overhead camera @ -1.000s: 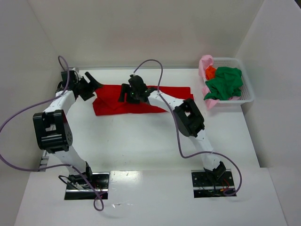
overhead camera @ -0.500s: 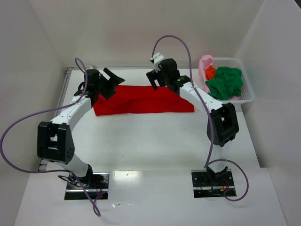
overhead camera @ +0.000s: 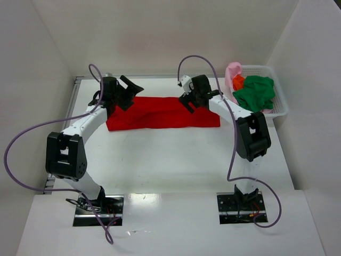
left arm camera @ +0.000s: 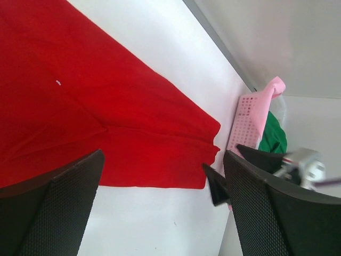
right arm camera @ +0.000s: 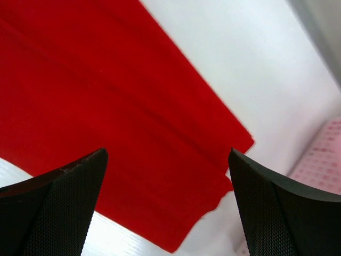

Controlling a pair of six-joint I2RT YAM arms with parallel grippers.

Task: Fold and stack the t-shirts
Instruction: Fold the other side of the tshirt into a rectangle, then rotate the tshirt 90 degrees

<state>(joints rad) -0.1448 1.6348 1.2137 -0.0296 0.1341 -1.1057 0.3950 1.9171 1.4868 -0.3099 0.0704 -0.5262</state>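
The red t-shirt lay as a long flat band on the worktop, stretched beneath both pairs of fingers. Your left fingers and right fingers stood spread, pinching nothing. It was soft, light, matte cloth, creased lengthwise and probably doubled. You would have done best pinching its corner edges.
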